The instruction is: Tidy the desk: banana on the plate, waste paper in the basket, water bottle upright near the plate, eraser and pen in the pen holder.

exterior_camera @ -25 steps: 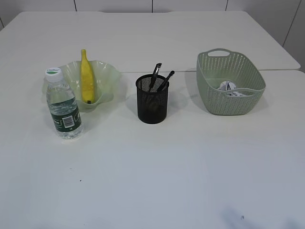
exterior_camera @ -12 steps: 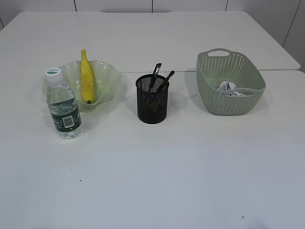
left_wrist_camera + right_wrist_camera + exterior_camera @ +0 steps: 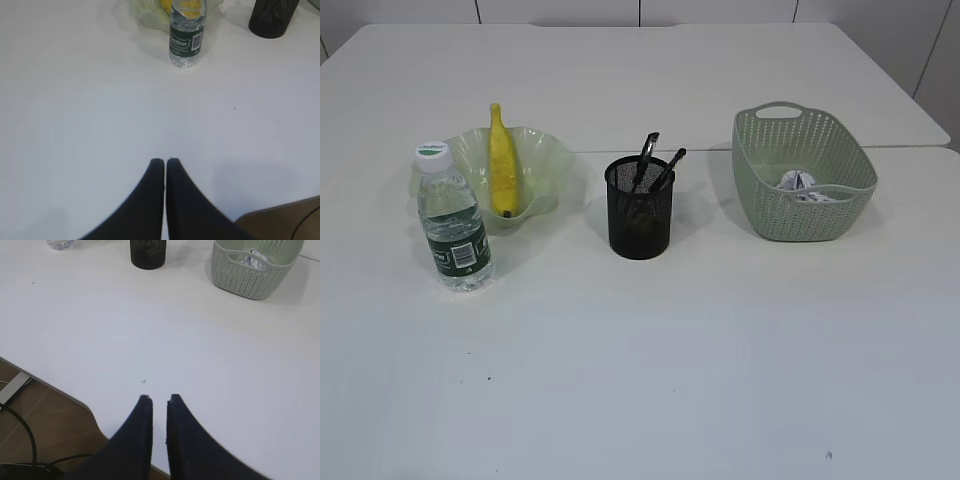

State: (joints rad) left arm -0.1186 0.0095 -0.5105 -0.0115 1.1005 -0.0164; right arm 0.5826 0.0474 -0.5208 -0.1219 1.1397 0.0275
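The yellow banana (image 3: pixel 501 160) lies on the pale green wavy plate (image 3: pixel 548 160). The water bottle (image 3: pixel 453 222) stands upright just left of and in front of the plate. The black mesh pen holder (image 3: pixel 640 212) holds two dark pens (image 3: pixel 658 165); no eraser shows. Crumpled waste paper (image 3: pixel 798 184) lies in the green basket (image 3: pixel 803 215). Neither gripper shows in the exterior view. My left gripper (image 3: pixel 165 161) is shut and empty over bare table, well short of the bottle (image 3: pixel 186 36). My right gripper (image 3: pixel 160 399) is nearly closed and empty near the table's front edge.
The white table (image 3: pixel 670 350) has its front edge under my right gripper, with brown floor and cables (image 3: pixel 30 440) below. In the right wrist view the basket (image 3: pixel 250 277) and pen holder (image 3: pixel 147 254) stand far ahead.
A blurred dark shape at the bottom right edge of the exterior view has gone out of the frame. The objects on the table have not moved.
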